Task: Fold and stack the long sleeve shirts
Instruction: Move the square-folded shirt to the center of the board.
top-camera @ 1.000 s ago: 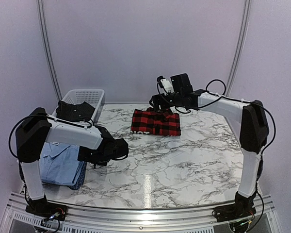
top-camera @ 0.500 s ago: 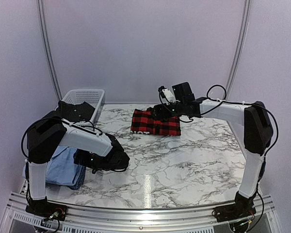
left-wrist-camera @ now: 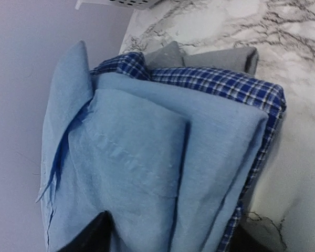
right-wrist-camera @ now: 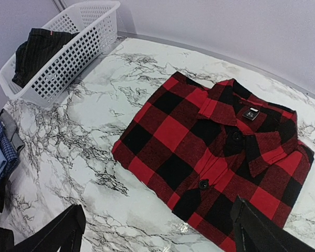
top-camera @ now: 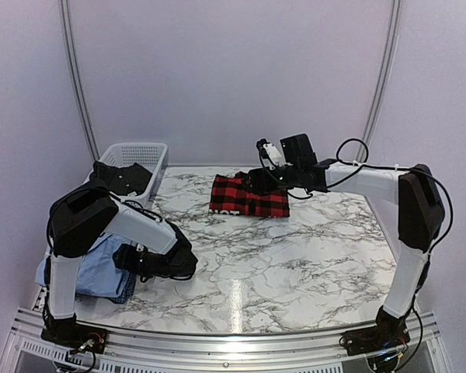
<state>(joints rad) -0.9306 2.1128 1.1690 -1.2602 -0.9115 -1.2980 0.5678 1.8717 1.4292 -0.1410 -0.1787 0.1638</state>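
The red-and-black check flannel shirt (top-camera: 248,196) lies folded at the back of the marble table (top-camera: 295,264), collar and buttons up (right-wrist-camera: 215,157). My right gripper (top-camera: 258,180) hovers well above the shirt, open, with nothing between the fingers (right-wrist-camera: 157,233). The light blue shirt (top-camera: 93,268) lies folded on top of a pile at the table's left edge (left-wrist-camera: 147,173). My left gripper (top-camera: 136,260) is low against that pile's right side. Its jaws stand wide, one finger on each side of the blue fold (left-wrist-camera: 168,239); no pinch shows.
Under the light blue shirt lie a blue plaid shirt (left-wrist-camera: 220,84) and a grey garment (left-wrist-camera: 220,58). A white mesh basket (top-camera: 132,149) with a dark garment (top-camera: 120,177) stands at the back left (right-wrist-camera: 68,58). Straight rails and a wall close the back.
My left arm has dropped lower and pushed its gripper left into the blue pile. The right gripper has sunk slightly and shifted toward the table's front over the flannel shirt.
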